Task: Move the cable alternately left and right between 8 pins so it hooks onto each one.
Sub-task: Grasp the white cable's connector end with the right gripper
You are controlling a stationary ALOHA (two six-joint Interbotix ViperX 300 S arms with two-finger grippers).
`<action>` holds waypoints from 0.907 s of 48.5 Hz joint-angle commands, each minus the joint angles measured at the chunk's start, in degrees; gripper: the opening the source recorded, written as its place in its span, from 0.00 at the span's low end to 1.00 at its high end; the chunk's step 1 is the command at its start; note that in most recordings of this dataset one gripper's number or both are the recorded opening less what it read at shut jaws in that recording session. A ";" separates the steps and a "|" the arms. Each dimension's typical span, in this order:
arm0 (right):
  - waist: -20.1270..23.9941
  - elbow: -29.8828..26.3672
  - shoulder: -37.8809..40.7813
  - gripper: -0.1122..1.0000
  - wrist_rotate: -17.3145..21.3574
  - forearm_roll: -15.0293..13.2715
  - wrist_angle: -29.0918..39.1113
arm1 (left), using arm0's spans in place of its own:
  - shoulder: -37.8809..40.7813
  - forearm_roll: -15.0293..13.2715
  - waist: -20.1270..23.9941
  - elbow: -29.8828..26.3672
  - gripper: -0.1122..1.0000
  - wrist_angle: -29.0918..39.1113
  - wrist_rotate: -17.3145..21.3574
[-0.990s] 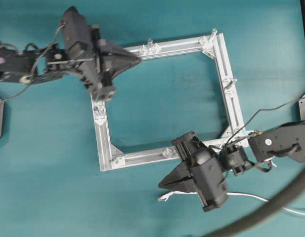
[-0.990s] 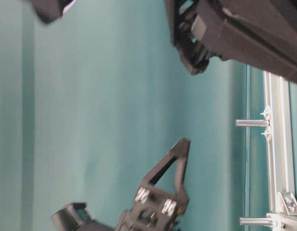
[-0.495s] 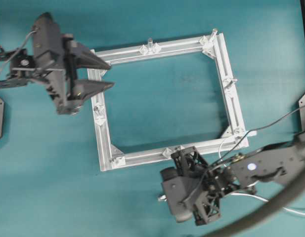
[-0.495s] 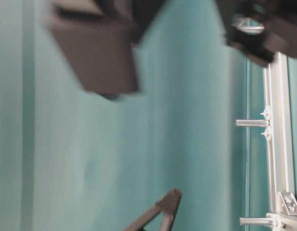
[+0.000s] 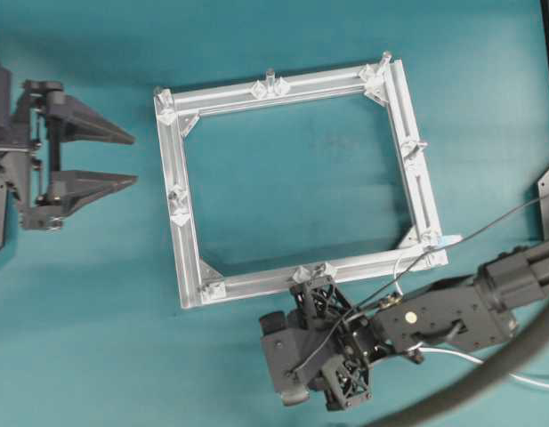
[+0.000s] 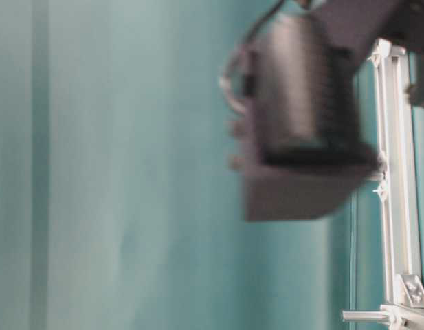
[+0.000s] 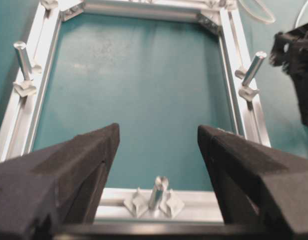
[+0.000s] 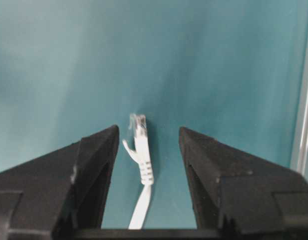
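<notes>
2 open, empty end effectors: the right end effector [image 8: 148,150] straddles the thin white cable [image 8: 141,165]'s plug beside the aluminium frame [image 5: 296,276]; closing comes next.

A teal table [image 5: 283,187] fills the overhead view. On it, around the middle of the frame, lies a rectangular aluminium frame [image 5: 185,240], turned slightly off square with the picture edges. The 8 pins [image 5: 270,78] stand upright on small triangular brackets along its bars; the overhead view shows them at the top bar, both upper corners, the right bar, the left bar and the bottom bar. Teal surface shows bare inside the rectangle. Toward the lower right of the frame, outside the rectangle, the cable [image 5: 461,357] lies flat on the table; its plug end [image 8: 140,126] rests on the teal surface. A thick dark hose [image 5: 501,360] curves across the lower right corner, possibly above the table rather than on it.
</notes>
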 commanded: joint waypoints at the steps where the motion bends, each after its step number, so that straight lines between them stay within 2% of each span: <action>1: 0.26 -1.32 -0.62 0.56 0.00 0.00 1.23 | -1.41 0.18 -0.26 0.44 0.77 1.49 -0.26; 12: 0.26 -1.14 -0.44 0.56 -0.09 -0.09 4.66 | -3.69 0.18 -0.26 2.11 0.78 3.87 -0.18; 25: 0.35 -1.32 0.44 0.55 -0.09 -0.09 -1.49 | -6.06 0.18 -0.26 3.52 0.77 4.13 -0.18; 29: 0.35 -1.14 0.53 0.48 -0.09 -0.09 -2.90 | -6.59 0.18 -0.26 3.69 0.77 4.13 -0.18; 36: 0.35 -0.44 0.79 0.22 0.09 -0.09 -3.78 | -6.94 0.26 -0.26 4.57 0.77 4.31 -0.09; 44: 0.35 -0.26 -0.70 0.22 0.88 -0.09 0.79 | -6.94 0.18 -0.26 4.92 0.77 4.31 -0.09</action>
